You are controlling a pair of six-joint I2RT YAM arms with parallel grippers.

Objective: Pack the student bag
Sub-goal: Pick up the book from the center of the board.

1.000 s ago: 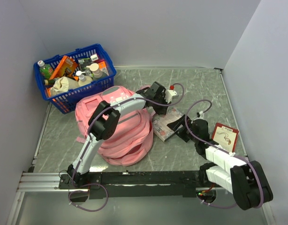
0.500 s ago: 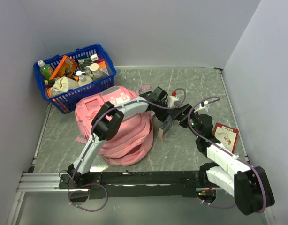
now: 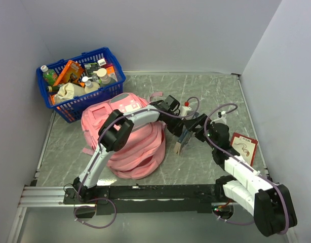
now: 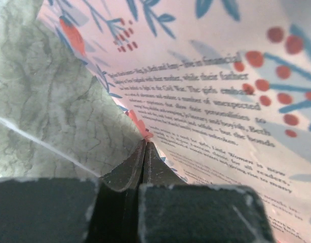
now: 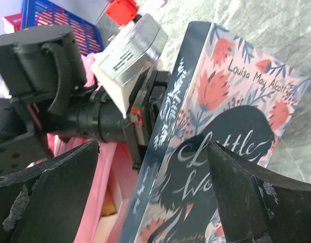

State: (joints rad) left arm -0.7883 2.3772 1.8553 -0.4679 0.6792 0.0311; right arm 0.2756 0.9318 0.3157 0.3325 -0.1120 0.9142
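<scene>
On the left half of the table (image 3: 216, 96), just in front of a blue basket (image 3: 87, 104), we see the student bag (image 3: 127, 147) lying flat. Its long axis runs from the far left toward the near edge, with the pocketed end nearest the basket. It is soft pink fabric, with white patches on the pockets and rounded, layered folds at the near end. Right of it a flowered book (image 5: 221, 126) stands on edge. We see the left gripper (image 4: 145, 152) with fingers pressed together, tips against the book's back cover. The right gripper (image 5: 153, 195) faces the front cover, its fingers spread wide
</scene>
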